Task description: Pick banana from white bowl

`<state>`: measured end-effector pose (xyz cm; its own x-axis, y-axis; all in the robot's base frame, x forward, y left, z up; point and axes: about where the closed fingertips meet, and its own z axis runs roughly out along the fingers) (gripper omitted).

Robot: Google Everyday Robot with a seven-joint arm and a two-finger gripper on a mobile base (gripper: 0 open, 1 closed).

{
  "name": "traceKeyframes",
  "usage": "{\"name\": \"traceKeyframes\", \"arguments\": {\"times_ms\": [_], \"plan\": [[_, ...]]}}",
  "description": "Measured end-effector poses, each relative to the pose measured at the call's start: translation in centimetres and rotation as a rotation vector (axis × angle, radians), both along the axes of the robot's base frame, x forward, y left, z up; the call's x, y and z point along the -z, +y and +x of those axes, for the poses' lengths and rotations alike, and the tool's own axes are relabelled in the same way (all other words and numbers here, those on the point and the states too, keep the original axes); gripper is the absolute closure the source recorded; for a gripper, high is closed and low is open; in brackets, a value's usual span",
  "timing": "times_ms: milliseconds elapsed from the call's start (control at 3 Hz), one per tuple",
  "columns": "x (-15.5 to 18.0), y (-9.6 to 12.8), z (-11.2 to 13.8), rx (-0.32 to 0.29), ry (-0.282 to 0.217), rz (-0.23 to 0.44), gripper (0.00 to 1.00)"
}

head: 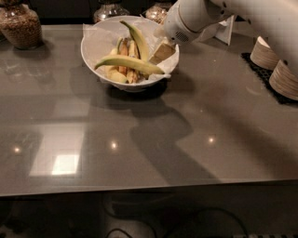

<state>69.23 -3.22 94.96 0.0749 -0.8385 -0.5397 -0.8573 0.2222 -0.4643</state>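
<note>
The white bowl [95, 46], lined with crumpled white paper, stands at the back of the grey table. The banana [128, 63], long, yellow with greenish tips, lies across the bowl's front. A darker green banana [137, 39] leans more upright behind it, over short orange-yellow pieces [125, 69]. My gripper [161, 52] reaches down from the upper right over the bowl's right rim, its tip just above the right end of the banana.
Glass jars stand at the back: one with brown contents [21, 25] at the far left, two more [108, 10] behind the bowl. Stacks of pale cups [274, 69] stand on a dark mat at the right edge. A white card holder [223, 30] stands behind the arm.
</note>
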Motion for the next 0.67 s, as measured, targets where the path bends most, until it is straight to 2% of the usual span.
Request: {"name": "traceKeyframes", "arguments": {"times_ms": [333, 667], "plan": [[1.6, 0.9, 1.5, -0.004, 0.021, 0.009, 0.48], [2.9, 2.2, 2.1, -0.016, 0.047, 0.029, 0.42]]}}
